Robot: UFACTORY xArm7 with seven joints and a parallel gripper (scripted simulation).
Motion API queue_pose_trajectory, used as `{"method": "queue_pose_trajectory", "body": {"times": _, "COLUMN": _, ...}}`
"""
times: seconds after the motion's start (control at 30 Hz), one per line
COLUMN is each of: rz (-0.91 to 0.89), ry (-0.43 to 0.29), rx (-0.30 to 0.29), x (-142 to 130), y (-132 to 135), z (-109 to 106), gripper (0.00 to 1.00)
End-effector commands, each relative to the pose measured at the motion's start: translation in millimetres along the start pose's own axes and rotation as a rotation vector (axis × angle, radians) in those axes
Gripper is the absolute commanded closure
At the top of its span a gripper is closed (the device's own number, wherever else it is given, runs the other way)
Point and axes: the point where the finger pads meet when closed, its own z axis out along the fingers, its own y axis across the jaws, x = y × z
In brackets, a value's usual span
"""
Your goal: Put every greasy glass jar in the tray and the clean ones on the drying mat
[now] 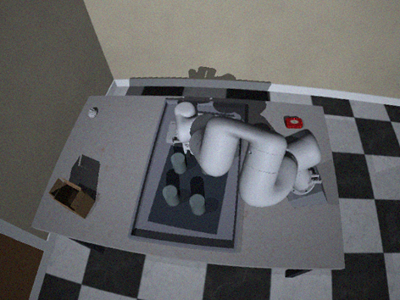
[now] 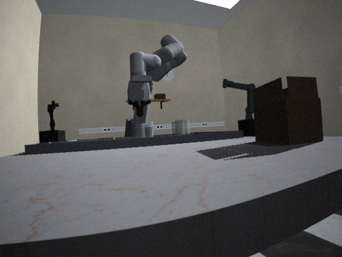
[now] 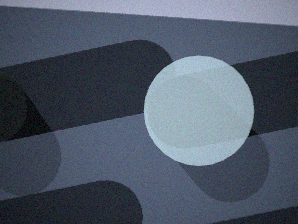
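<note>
Gripper (image 2: 140,115) fully closed, holding nothing, above the dark mat (image 1: 161,214) (image 3: 95,155), where glass jars (image 1: 197,205) (image 2: 182,127) (image 3: 199,110) stand upright.

Pale glass, smooth grey casing and veined stone-like slab.

The glass jars (image 1: 178,163) (image 2: 182,127) (image 3: 199,110) look smooth and translucent, pale green, with a soft, faintly milky surface; dark shadow shapes show through the one in the wrist view. The drying mat (image 1: 182,218) (image 3: 100,155) reads flat, matt and even, its material unclear. The arm (image 1: 218,151) (image 2: 136,63) has a smooth, light grey casing with a soft sheen, like painted metal or plastic. The tabletop (image 1: 274,234) (image 2: 127,191) resembles pale stone with rusty veins, smooth and low in shine. The open box (image 1: 73,197) (image 2: 287,118) looks like matt brown cardboard.
</note>
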Motion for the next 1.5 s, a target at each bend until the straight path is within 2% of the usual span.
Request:
{"method": "queue_pose_trajectory", "body": {"times": 0.0, "rz": 0.001, "ry": 0.003, "rx": -0.001, "x": 2, "y": 2, "z": 20, "gripper": 1.00}}
{"method": "queue_pose_trajectory", "body": {"times": 0.17, "rz": 0.001, "ry": 0.003, "rx": -0.001, "x": 2, "y": 2, "z": 44, "gripper": 1.00}}
{"method": "queue_pose_trajectory", "body": {"times": 1.47, "rz": 0.001, "ry": 0.003, "rx": -0.001, "x": -8, "y": 2, "z": 44, "gripper": 1.00}}
